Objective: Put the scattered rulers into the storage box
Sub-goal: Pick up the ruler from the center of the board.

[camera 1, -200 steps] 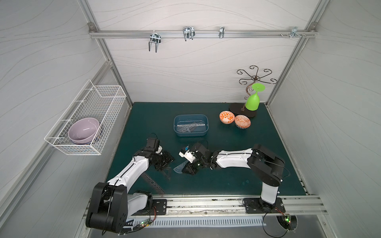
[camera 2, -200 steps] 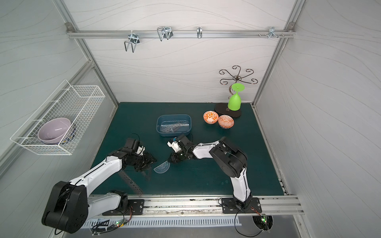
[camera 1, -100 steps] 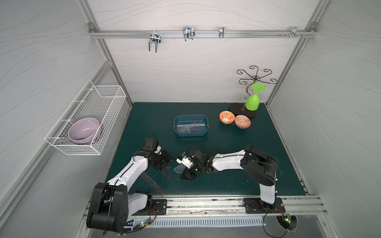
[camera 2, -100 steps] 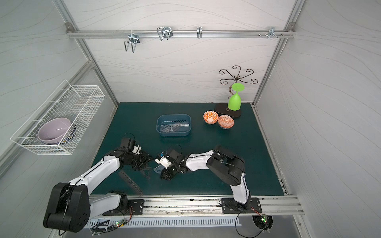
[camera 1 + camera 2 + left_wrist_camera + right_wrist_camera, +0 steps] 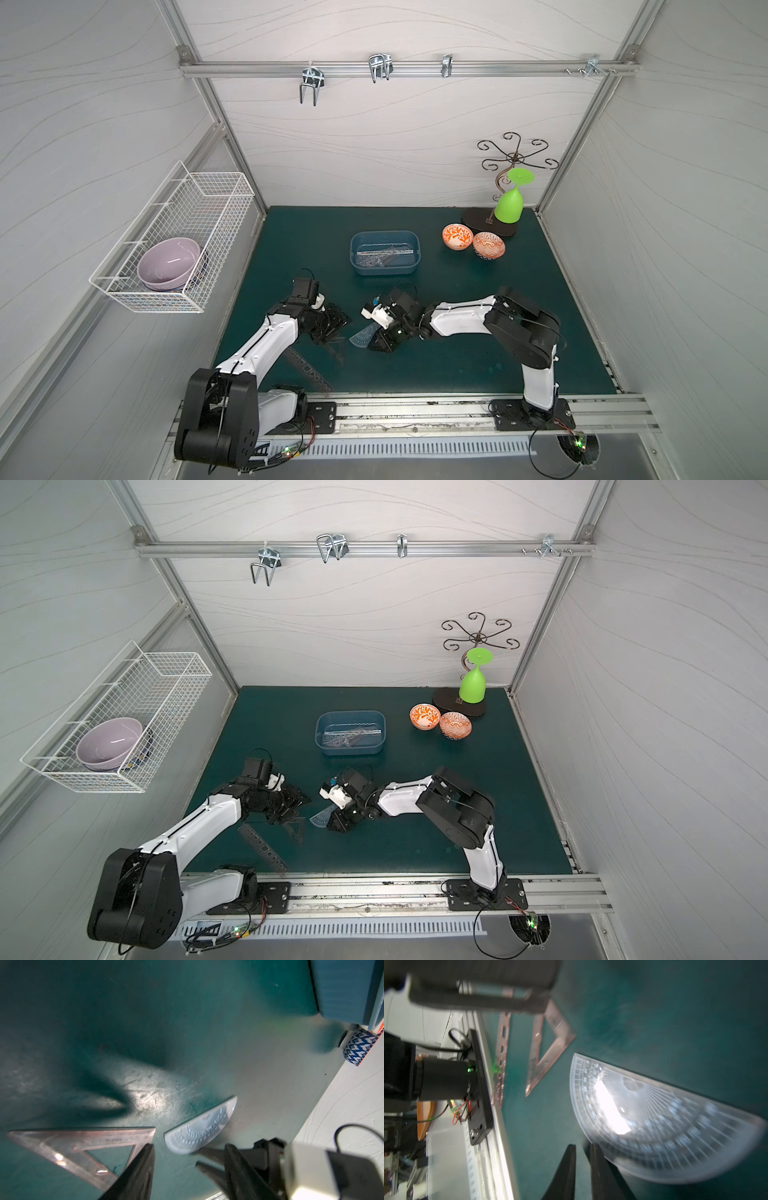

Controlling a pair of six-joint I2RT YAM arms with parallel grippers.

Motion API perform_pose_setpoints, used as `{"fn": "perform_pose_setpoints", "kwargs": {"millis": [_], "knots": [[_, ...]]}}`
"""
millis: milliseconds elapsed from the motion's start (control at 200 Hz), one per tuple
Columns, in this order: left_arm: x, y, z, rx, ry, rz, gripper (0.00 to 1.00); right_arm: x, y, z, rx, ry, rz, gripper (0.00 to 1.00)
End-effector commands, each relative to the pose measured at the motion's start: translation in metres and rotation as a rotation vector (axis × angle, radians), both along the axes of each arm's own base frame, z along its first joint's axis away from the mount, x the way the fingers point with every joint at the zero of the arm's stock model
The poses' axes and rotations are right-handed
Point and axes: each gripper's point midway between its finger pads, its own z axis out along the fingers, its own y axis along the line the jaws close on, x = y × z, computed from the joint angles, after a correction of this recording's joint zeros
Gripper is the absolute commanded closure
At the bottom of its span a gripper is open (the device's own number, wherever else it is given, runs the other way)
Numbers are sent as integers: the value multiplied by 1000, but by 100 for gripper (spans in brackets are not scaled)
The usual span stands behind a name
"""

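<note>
The bluish semicircular protractor (image 5: pixel 365 334) (image 5: pixel 324 816) lies flat on the green mat between my two grippers. My right gripper (image 5: pixel 582 1145) is low beside its curved edge, and the protractor (image 5: pixel 664 1126) lies against the outer side of one finger. The jaws stand a narrow gap apart with only mat between them. My left gripper (image 5: pixel 189 1145) is open, with one finger over a corner of the triangular set square (image 5: pixel 72 1145). A long stencil ruler (image 5: pixel 309 370) lies near the front rail. The storage box (image 5: pixel 384 269) stands behind, with several rulers (image 5: pixel 384 255) inside.
Two orange bowls (image 5: pixel 457 237) and a green glass (image 5: pixel 510 203) on a black stand sit at the back right. A white wire basket (image 5: pixel 178 232) with a lilac bowl hangs on the left wall. The metal rail (image 5: pixel 415 409) runs along the front edge.
My right gripper has narrowed a little and shifted slightly toward the front beside the protractor, and its elbow has drawn in. The left arm and the rulers have hardly moved.
</note>
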Motion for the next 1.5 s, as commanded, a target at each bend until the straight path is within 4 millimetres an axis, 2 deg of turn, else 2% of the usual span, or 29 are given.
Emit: {"fn": "perform_pose_setpoints", "kwargs": {"millis": [0, 110, 245, 500, 605, 645, 780, 910, 1225, 1495], "knots": [[10, -2, 9, -17, -36, -3, 43, 15, -11, -19, -62, 13, -42, 80], [10, -2, 8, -18, -35, -3, 43, 38, -23, -25, -75, 30, -109, 80], [10, -2, 6, -19, -34, -3, 42, 56, -29, -26, -76, 28, -139, 81], [9, -2, 0, -18, -24, 0, 42, 78, -24, -24, -47, 44, -170, 80], [7, -2, -3, -21, -14, 4, 43, 82, -19, -22, -29, 70, -173, 81], [6, -3, -3, -28, -14, 5, 43, 82, -19, -17, -15, 79, -175, 81], [7, -5, -1, -22, -34, -1, 47, 93, -21, 22, 135, 125, -230, 84], [10, -11, -3, -39, -34, -5, 55, 95, -5, 38, 213, 179, -226, 89], [7, -11, -11, -22, -26, -13, 55, 102, 6, 21, 179, 196, -225, 89], [2, -13, -15, -22, -13, -21, 53, 100, 2, -7, 116, 209, -236, 89]]}}
